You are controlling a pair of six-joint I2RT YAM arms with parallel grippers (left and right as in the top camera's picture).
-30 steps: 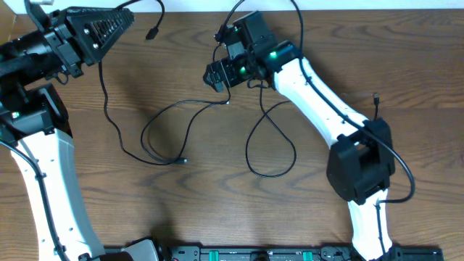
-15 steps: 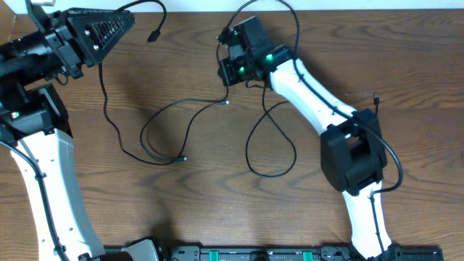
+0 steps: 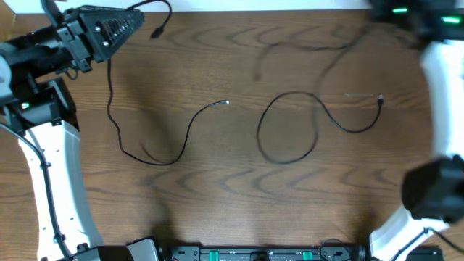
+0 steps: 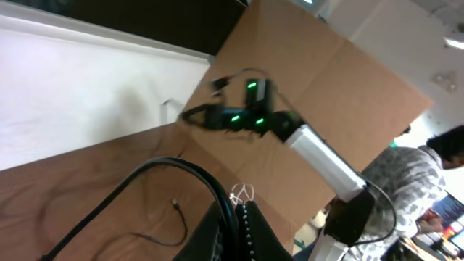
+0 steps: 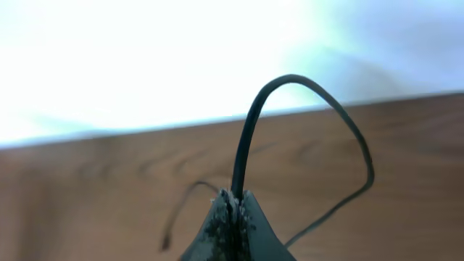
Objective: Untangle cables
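Note:
Two thin black cables lie apart on the wooden table. One cable hangs from my left gripper at the top left, curves down and ends in a small plug mid-table. My left gripper is shut on that cable. The other cable forms a loop right of centre, with a plug at the right. A blurred stretch rises toward the top right. My right gripper is shut on this cable. The right arm is motion-blurred along the right edge.
The table's far edge meets a white surface along the top. The black base rail runs along the near edge. In the left wrist view a cardboard panel and a seated person are beyond the table.
My right gripper shut on a cable near top centre and swung fast to the top right corner, pulling that cable away from the other. The left arm barely moved.

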